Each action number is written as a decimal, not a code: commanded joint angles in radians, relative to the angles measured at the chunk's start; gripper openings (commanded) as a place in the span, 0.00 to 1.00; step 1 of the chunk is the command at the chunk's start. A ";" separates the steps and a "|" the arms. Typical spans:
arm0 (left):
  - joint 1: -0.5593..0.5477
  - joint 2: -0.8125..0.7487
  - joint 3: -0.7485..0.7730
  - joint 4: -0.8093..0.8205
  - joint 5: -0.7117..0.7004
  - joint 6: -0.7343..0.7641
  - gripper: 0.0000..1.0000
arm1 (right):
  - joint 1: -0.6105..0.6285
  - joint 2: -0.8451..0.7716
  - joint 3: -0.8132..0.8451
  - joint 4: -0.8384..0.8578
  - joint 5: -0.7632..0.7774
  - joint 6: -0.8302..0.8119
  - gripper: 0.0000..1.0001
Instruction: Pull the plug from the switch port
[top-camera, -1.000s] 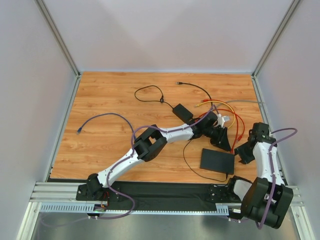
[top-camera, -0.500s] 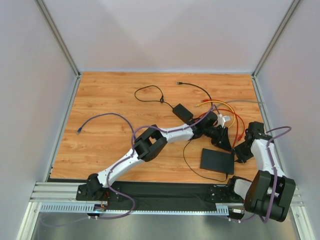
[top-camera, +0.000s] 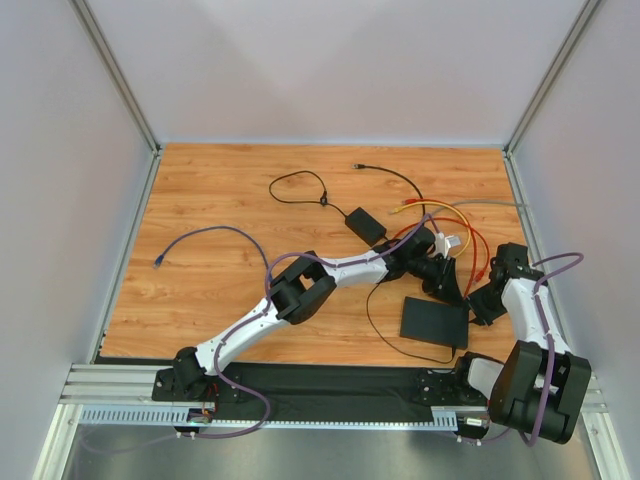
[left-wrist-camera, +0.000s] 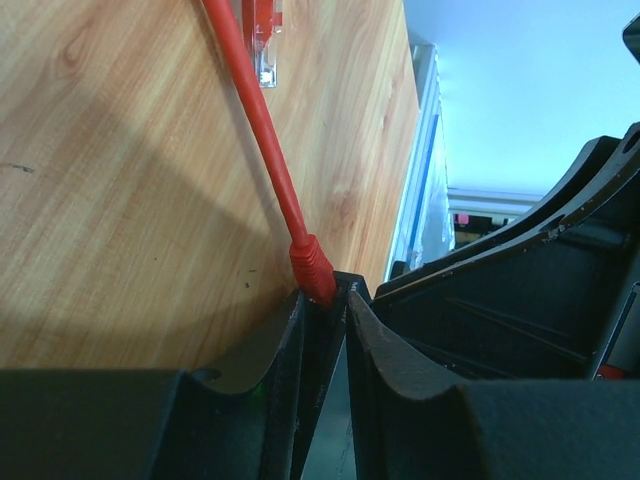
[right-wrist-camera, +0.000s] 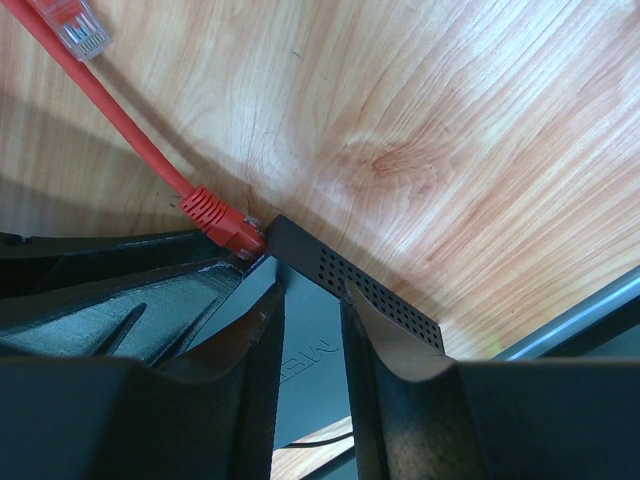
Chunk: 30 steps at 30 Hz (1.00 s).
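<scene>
Table (top-camera: 220, 200): wood lying wide open on the left, cables (top-camera: 430, 204) crowding the right side.
Switch (top-camera: 433, 322): lying flat at the front right, near the table's front edge.
Left gripper (left-wrist-camera: 325, 300): fingers closing in on the red plug (left-wrist-camera: 312, 268) at the switch corner.
Right gripper (right-wrist-camera: 310, 295): fingers sitting a little apart over the same corner, just beside the left one.

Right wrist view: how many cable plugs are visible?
2. One loose plug lies on the wooden table at top left; the red-booted plug meets the switch corner. More may be hidden.
</scene>
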 joint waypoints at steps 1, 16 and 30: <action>-0.013 0.022 0.032 0.044 0.043 -0.051 0.30 | 0.006 0.017 -0.020 -0.021 0.044 0.013 0.30; -0.015 0.054 0.041 0.121 0.042 -0.144 0.07 | 0.007 0.026 -0.020 -0.016 0.040 0.007 0.28; 0.022 0.008 -0.042 0.236 -0.075 -0.146 0.00 | 0.009 0.040 -0.026 -0.013 0.044 0.008 0.27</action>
